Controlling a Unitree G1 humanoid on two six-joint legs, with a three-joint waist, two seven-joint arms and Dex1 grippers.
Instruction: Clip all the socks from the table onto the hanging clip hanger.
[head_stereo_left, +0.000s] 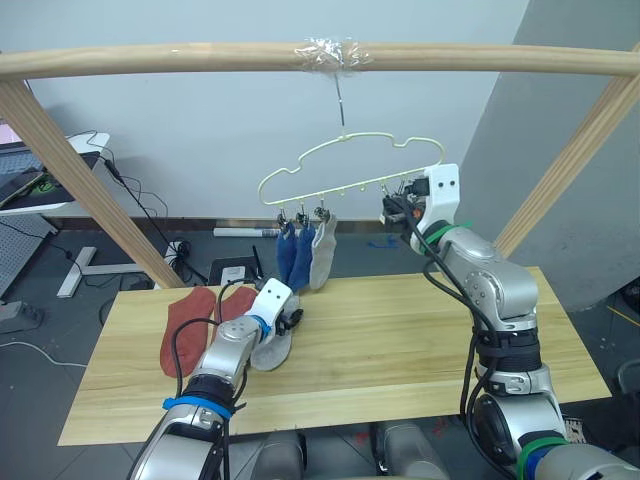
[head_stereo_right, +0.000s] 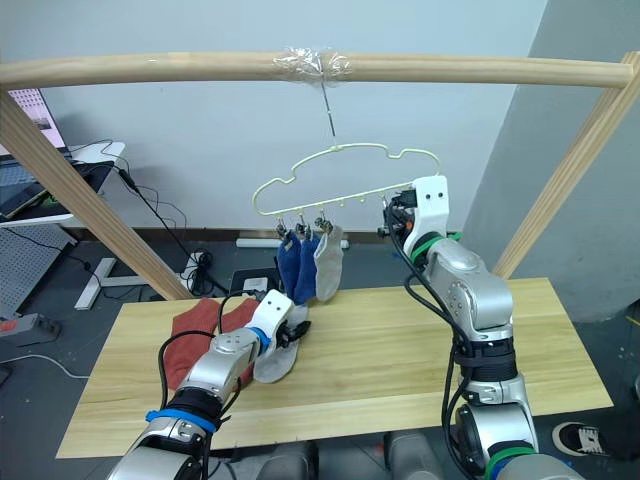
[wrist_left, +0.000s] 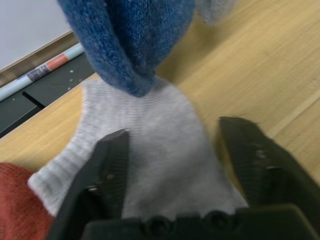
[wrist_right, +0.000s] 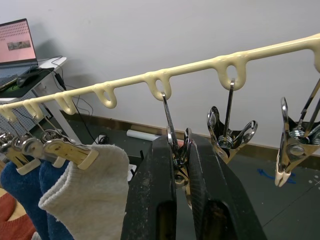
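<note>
The pale-yellow clip hanger (head_stereo_left: 350, 165) hangs by its hook from a wooden bar. Two blue socks (head_stereo_left: 293, 255) and a light grey sock (head_stereo_left: 322, 250) are clipped at its left end. Another grey sock (head_stereo_left: 270, 350) lies on the table (head_stereo_left: 420, 330). My left gripper (head_stereo_left: 288, 320) is open and low over this sock, one finger (wrist_left: 112, 160) on either side of it. Two rust-red socks (head_stereo_left: 192, 328) lie just to its left. My right gripper (wrist_right: 182, 147) is raised to the hanger's right part, shut on a bare metal clip (wrist_right: 176, 150).
The thick wooden bar (head_stereo_left: 200, 60) crosses overhead on slanted wooden legs (head_stereo_left: 90, 190) at both sides. More bare clips (wrist_right: 231, 137) hang near my right gripper. A white desk (head_stereo_left: 40, 175) with a laptop (wrist_right: 17, 42) stands far left. Cables lie on the floor behind.
</note>
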